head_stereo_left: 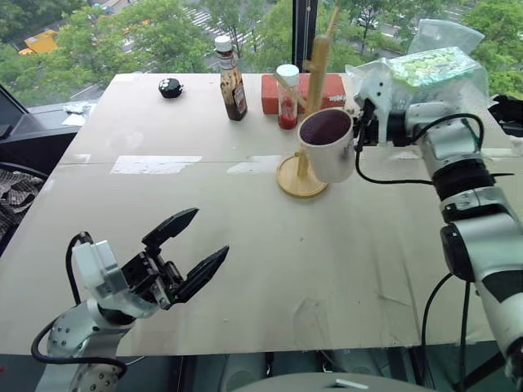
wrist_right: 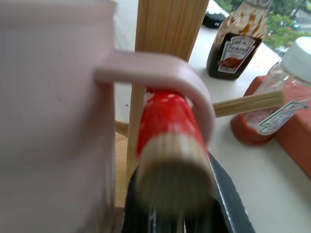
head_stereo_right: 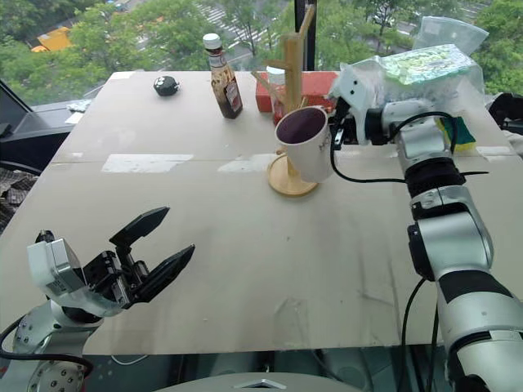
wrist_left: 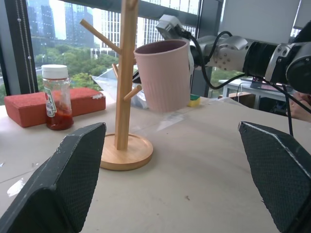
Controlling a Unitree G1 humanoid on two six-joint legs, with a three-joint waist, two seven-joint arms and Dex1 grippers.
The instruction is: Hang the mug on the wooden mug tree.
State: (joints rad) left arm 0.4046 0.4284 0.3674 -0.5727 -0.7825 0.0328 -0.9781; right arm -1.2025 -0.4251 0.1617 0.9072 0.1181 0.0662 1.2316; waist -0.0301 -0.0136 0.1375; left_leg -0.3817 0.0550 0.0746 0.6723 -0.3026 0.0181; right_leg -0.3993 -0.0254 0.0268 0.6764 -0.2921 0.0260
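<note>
Mug [head_stereo_left: 327, 145] hangs by its loop handle on a peg of the wooden mug tree [head_stereo_left: 315, 73], rim up, body just beside the pole; right gripper [head_stereo_left: 362, 131] sits at the handle, fingers nearly shut; left gripper [head_stereo_left: 189, 242] hovers well apart over the table [head_stereo_left: 270, 269], fingers spread and empty.

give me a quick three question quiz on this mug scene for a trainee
1. True or false: the left pincer is open and holds nothing.
2. Which thing stands nearest the wooden mug tree? A the brown sauce bottle, B the white-lidded jar with red contents, C the small black object.
3. In the right wrist view, what does the handle of the mug loop over?

Key: 1 true. 2 B. 3 a peg of the mug tree.
</note>
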